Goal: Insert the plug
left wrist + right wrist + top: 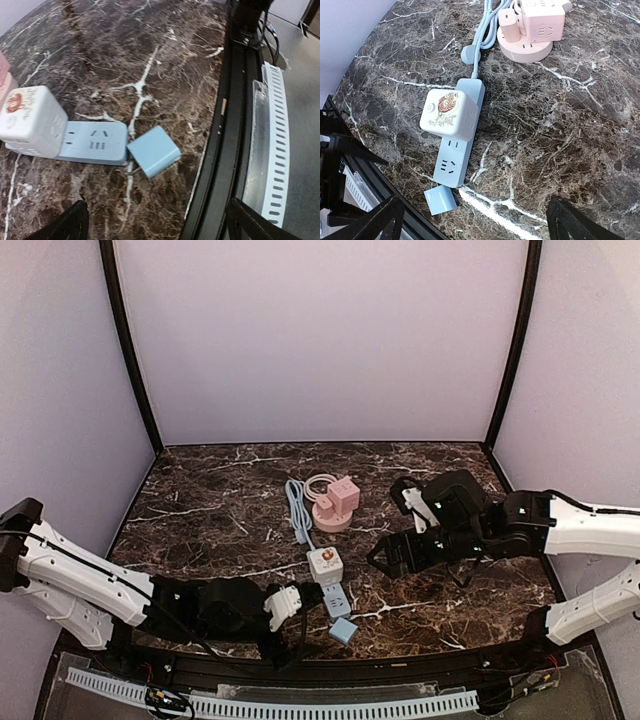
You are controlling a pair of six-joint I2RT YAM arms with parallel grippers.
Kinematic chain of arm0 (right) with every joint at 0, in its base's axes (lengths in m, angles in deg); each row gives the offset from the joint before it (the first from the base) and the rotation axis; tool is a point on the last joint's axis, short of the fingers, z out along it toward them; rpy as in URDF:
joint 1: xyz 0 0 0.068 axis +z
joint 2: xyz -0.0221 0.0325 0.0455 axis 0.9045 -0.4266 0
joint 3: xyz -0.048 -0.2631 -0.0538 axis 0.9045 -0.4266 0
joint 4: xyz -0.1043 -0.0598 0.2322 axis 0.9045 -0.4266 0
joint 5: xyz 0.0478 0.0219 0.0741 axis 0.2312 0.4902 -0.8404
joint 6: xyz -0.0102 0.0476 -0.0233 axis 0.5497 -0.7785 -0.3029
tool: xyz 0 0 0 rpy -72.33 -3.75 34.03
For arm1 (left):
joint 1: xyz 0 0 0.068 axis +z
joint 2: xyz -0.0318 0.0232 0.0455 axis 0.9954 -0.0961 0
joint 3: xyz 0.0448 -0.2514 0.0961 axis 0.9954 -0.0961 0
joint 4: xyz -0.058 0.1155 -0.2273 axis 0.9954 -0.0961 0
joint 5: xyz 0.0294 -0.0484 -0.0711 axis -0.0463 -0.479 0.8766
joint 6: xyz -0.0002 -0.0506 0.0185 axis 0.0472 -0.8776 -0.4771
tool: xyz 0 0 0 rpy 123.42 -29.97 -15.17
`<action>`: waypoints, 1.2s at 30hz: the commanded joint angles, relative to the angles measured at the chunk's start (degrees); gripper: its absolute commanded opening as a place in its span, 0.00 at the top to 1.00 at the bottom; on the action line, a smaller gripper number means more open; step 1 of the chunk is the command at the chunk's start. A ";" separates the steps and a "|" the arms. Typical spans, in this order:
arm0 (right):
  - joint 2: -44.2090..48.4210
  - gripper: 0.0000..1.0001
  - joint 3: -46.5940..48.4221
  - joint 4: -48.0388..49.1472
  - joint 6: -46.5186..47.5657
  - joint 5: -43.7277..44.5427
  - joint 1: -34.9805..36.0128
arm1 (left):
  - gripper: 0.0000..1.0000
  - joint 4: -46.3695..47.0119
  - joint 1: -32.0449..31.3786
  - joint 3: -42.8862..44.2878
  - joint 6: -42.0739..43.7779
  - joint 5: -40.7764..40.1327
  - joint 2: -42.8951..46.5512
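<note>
My left gripper (160, 226): fingers spread wide with nothing between them; I hang low just left of the near end of the long pale blue plastic power strip (93, 143)
My right gripper (477, 220): fingers also wide apart and empty; I hover on the right side of the power strip, looking down along it
Plug: the small pale blue square plug (153, 151) lies loose just off the near end of the power strip, turned askew, one corner right at the strip's end; I cannot see its prongs
Strip sockets: the two nearest the plug are bare and face up
Adapter: a white cube adapter with a red and gold print (449, 115) sits on the middle of the power strip, upright
Cable: a pale blue cable (482, 35) runs out of the far end of the power strip and loops back on itself
Pink socket: a pink cube socket on a round pink base (530, 25) stands beyond the far end of the power strip, well apart from it
Surface: a dark brown marble table with white veins (200, 510) carries the power strip and everything around it
</note>
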 commanded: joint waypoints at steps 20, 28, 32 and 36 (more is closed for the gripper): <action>12.19 0.01 -9.54 6.41 1.34 -5.61 0.47 | 0.31 -0.32 -3.03 9.31 4.87 2.10 -16.92; 12.56 0.01 -10.38 6.53 1.52 -5.53 0.47 | 0.36 -0.73 -3.03 12.26 5.86 0.44 -21.39; 12.86 0.01 -10.83 6.65 1.46 -5.83 0.49 | 0.36 0.08 -3.00 13.28 7.58 -1.64 -23.09; 13.55 0.01 -11.40 6.72 1.30 -6.06 0.49 | 0.37 -1.55 -2.85 15.63 8.86 -3.60 -25.17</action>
